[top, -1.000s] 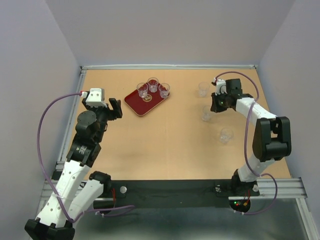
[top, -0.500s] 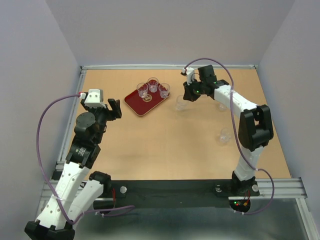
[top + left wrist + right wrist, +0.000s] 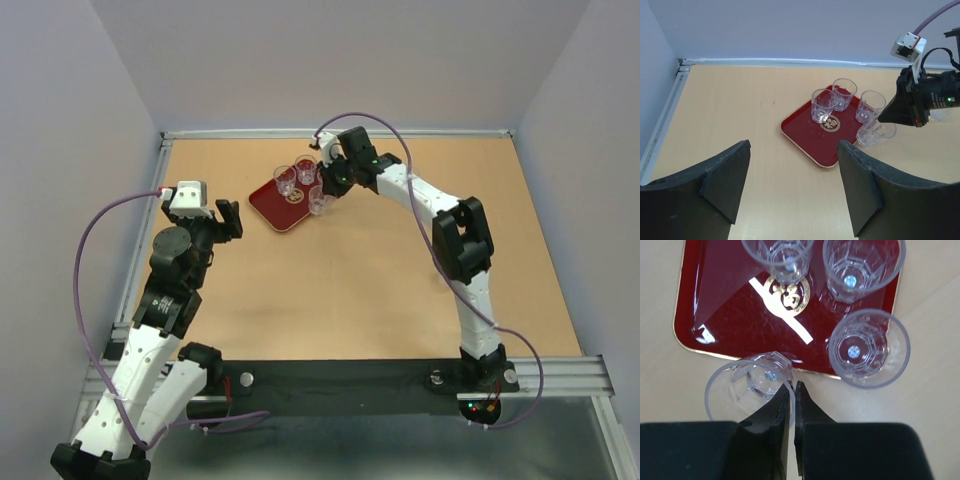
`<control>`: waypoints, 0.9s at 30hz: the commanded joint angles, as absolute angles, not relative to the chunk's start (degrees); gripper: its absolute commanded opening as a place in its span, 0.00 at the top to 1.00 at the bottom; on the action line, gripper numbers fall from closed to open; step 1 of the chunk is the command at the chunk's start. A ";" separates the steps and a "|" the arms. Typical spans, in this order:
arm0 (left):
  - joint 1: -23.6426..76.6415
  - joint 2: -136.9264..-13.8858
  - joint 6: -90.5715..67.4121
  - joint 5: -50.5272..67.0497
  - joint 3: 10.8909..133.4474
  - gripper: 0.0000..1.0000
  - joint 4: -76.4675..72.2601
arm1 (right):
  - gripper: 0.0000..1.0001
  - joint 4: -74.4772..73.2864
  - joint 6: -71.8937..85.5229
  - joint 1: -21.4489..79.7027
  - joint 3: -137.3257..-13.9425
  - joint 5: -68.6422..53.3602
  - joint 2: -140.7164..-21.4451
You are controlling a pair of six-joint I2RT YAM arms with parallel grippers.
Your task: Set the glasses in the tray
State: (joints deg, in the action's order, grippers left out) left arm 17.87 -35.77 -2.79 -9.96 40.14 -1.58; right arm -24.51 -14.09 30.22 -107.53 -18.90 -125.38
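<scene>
The dark-red tray [image 3: 274, 212] lies at the back middle of the table, also in the left wrist view [image 3: 807, 131] and the right wrist view [image 3: 730, 305]. Three clear glasses stand on it [image 3: 285, 180] [image 3: 306, 168] [image 3: 328, 178]. My right gripper [image 3: 333, 183] [image 3: 792, 387] is shut on the rim wall of a fourth glass [image 3: 320, 201] [image 3: 747, 390], held tilted over the tray's right edge. It shows in the left wrist view too [image 3: 875, 133]. My left gripper [image 3: 232, 216] [image 3: 794, 150] is open and empty, left of the tray. The other glasses do not show clearly.
The right arm [image 3: 440, 215] stretches across the right half of the table from its base. A raised white border [image 3: 340, 133] runs along the table's back edge, with grey walls around it. A faint clear shape [image 3: 941, 114] sits behind the right gripper.
My right arm has swung left from the table's right side to the tray, carrying a glass with it. The left arm has not moved.
</scene>
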 commanded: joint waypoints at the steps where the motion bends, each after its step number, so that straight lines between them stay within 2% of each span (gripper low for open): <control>1: 17.40 -34.72 -1.93 -10.20 40.08 0.19 -5.45 | 1.00 -23.03 -11.08 31.64 -114.78 -15.56 -127.78; 10: 17.31 -34.63 -1.93 -9.93 39.99 0.19 -5.54 | 0.99 -22.41 -9.23 33.66 -123.48 -8.88 -134.64; 19: 17.14 -34.80 -1.93 -9.58 39.90 0.19 -5.63 | 0.90 -21.09 -10.37 34.72 -126.03 -6.33 -137.90; 22: 17.23 -34.80 -1.93 -9.67 39.82 0.19 -5.63 | 0.78 -20.83 -10.37 34.89 -126.56 -6.15 -138.34; 23: 17.23 -34.72 -1.93 -9.67 39.81 0.19 -5.63 | 0.60 -20.74 -10.37 34.89 -126.65 -6.15 -138.34; 27: 17.23 -34.80 -1.85 -9.67 39.90 0.19 -5.63 | 0.55 -20.57 -10.37 34.98 -127.09 -6.24 -137.99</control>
State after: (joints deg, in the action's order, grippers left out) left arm 17.52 -35.70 -2.76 -9.72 40.10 -2.00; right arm -23.42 -10.41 34.57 -123.50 -7.03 -138.06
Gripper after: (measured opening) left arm 0.811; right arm 0.442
